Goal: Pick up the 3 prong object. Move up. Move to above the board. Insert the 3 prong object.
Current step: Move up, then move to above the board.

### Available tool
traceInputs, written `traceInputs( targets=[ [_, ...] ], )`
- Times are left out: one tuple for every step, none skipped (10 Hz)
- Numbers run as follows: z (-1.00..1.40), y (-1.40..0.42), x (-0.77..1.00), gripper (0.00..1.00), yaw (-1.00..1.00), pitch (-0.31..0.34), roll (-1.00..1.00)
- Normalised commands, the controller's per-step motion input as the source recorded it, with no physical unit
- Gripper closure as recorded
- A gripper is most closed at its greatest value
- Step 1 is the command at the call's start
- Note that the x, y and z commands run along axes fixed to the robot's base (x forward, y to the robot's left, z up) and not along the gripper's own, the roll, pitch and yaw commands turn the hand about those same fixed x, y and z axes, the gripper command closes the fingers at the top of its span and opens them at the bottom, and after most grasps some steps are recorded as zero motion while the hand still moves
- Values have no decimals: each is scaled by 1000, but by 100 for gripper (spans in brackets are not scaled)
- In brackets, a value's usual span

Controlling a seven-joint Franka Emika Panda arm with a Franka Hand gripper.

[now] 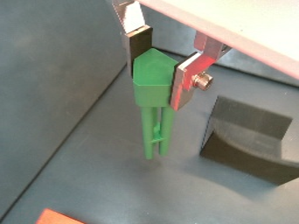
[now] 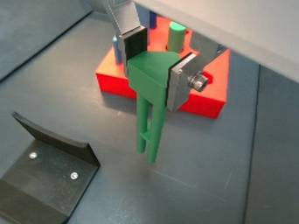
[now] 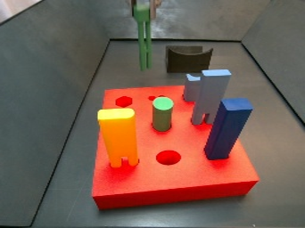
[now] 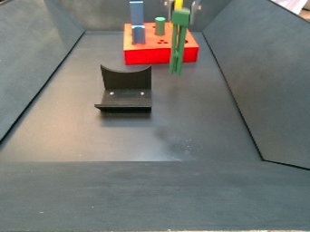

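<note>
My gripper [image 1: 159, 63] is shut on the wide top of the 3 prong object [image 1: 153, 122], a slender green post that hangs prongs down, clear of the floor. It shows in both wrist views [image 2: 152, 114] and both side views [image 3: 143, 40] [image 4: 179, 43]. The gripper [image 2: 156, 59] shows only at the frame edge in the side views [image 3: 142, 7] [image 4: 180, 5]. The board [image 3: 179, 169], a thick red block, lies beyond the object [image 2: 117, 77] [image 4: 145, 53]. The object hangs over the grey floor beside the board, not above it.
The board carries a yellow block [image 3: 117, 135], a short green cylinder peg [image 3: 162, 114], a grey block [image 3: 210, 93] and a blue block [image 3: 227, 127], with open round holes [image 3: 169, 158]. The dark fixture [image 4: 125, 88] stands on the floor. Grey walls [image 3: 48, 107] enclose the bin.
</note>
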Motion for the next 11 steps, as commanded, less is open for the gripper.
traceInputs(
  targets=[
    [339,-4,-3,100,21,67,-82],
    [1000,143,526,100,23,19,123],
    [1000,150,554,100,20,28,114],
    [944,129,483,100,3,102,104],
    [674,73,299,100,-7,115,89],
    [464,50,181,100,-6,108,76],
    [271,35,99,100,-5,85,64],
    [358,-1000,-68,100,1000,260,-5],
    [346,-1000,-73,100,1000,264,12],
    [357,-1000,-71,100,982,272,26],
    [350,-1000,-56,100,513,172,-2]
  ],
)
